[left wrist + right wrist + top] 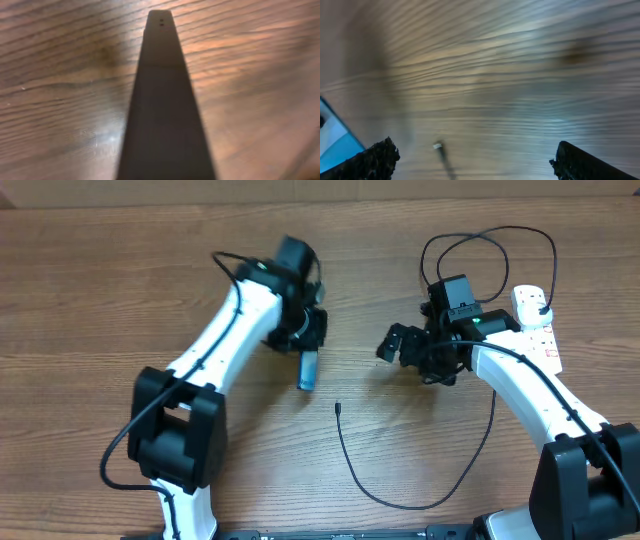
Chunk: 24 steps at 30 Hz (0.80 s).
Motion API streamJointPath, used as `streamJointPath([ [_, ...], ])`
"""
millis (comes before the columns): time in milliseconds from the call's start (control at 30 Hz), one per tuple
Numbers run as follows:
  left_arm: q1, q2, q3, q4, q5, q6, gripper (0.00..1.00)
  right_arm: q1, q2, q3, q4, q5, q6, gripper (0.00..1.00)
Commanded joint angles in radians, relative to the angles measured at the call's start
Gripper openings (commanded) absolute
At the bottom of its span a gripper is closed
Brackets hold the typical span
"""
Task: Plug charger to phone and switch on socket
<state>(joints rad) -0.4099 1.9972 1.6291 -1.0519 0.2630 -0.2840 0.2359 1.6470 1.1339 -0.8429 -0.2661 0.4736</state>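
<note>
Two grippers, two different states. My left gripper [304, 348] is clamped on the slim smartphone with the pale blue screen [308, 373], holding it narrow-side-up near the middle of the brown wooden tabletop [120, 280] — its wrist camera sees only the dark thin side stretching away. Whether the smartphone is lifted or resting on the wood I cannot tell. My right gripper [393, 347] hangs with its fingers wide apart and nothing between them, just beside the smartphone's right.

The long thin black charger cable [400, 505] lies loose. Its small connector tip [338, 408] rests on the wood between the two arms, touching neither gripper. The cable curves toward the edge nearest the arm bases, then runs back up to the white power strip [535, 330] by the right edge.

I judge the step in hand is picking up that tip. Next I need to lower the open fingers around the connector, close just behind its end, then line it up with the smartphone's port — a fine alignment. The switch comes after.
</note>
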Motion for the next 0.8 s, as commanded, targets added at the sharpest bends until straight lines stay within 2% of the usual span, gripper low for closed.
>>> streamJointPath([
  [0,-0.055,-0.023,-0.074,0.069,-0.186,-0.113,0.04,-0.002,0.003,-0.002,-0.005,0.127,-0.01,1.0],
  [167,-0.103,-0.023,-0.13,0.116,-0.272,-0.145,0.04,-0.002,0.003,-0.002,0.0,0.116,-0.007,1.0],
  [367,-0.121,-0.023,-0.167,0.148,-0.275,-0.148,0.05,-0.002,0.003,-0.002,0.0,0.116,-0.007,1.0],
  [633,-0.121,-0.023,-0.23,0.164,-0.274,-0.151,0.11,-0.002,0.003,-0.002,0.0,0.116,-0.007,1.0],
  [767,-0.121,-0.023,-0.24,0.164,-0.275,-0.151,0.2,-0.002,0.003,-0.002,0.0,0.116,-0.007,1.0],
])
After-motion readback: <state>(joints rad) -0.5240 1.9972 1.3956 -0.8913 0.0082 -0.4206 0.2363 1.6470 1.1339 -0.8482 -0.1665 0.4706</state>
